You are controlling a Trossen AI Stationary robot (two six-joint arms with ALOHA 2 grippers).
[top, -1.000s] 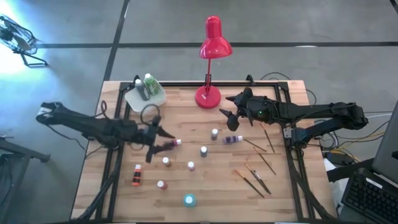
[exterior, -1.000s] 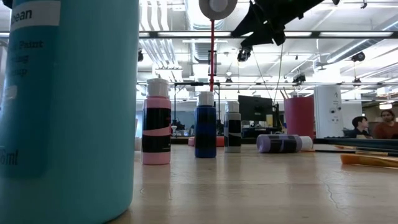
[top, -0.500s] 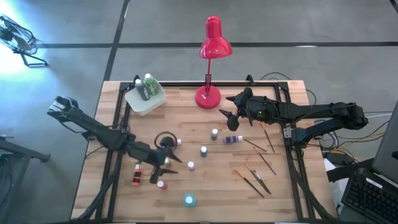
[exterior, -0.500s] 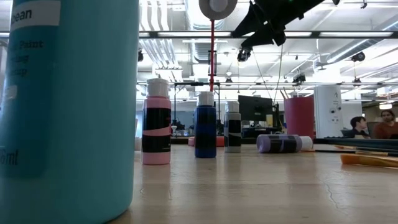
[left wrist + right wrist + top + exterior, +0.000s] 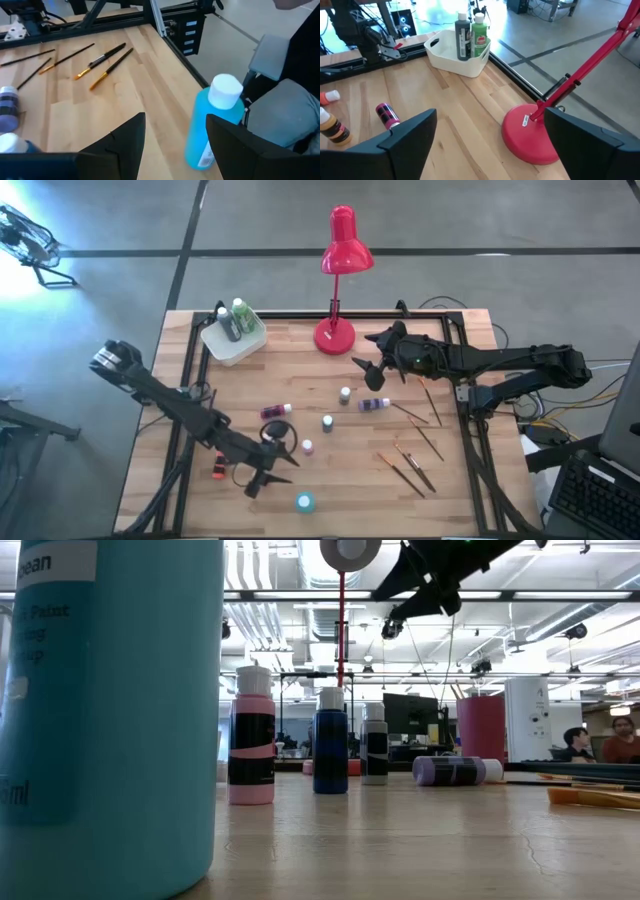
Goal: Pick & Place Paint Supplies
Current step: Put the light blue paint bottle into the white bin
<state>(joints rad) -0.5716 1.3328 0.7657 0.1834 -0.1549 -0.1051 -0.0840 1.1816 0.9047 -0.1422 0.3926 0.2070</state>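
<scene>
Two views disagree on scale only: fills the low view's near edge as a smooth teal paint bottle [image 5: 110,710], yet reads from above as a small round cap at the table's front edge [image 5: 304,501]. Shown best by the left wrist view: white cap, translucent blue-green body, standing upright just beyond the left gripper [image 5: 175,120], dark fingers [image 5: 125,145] spread apart, nothing between them. From overhead, left gripper [image 5: 272,468] well above pale wood planks, arm stretched diagonally from the table's left side, near an orange bottle [image 5: 218,471].

Farther in, standing upright in the low view: pink bottle [image 5: 251,750], blue bottle [image 5: 330,752], grey bottle [image 5: 374,750], each cylindrical with a dark label band and white cap; beside them a purple bottle [image 5: 455,770] lying on its side. Visible from above but not at table height: a magenta bottle [image 5: 276,411] lying flat; visible in both: thin wooden-handled paintbrushes [image 5: 410,470] scattered toward the right.

Farther still, right gripper [image 5: 368,362] held above the table beside the glossy red lamp [image 5: 335,335], fingers wide apart, empty. Given best by its wrist view: a white plastic bin [image 5: 457,57] at the far left corner, holding a black bottle [image 5: 463,35] and a green bottle [image 5: 480,34].
</scene>
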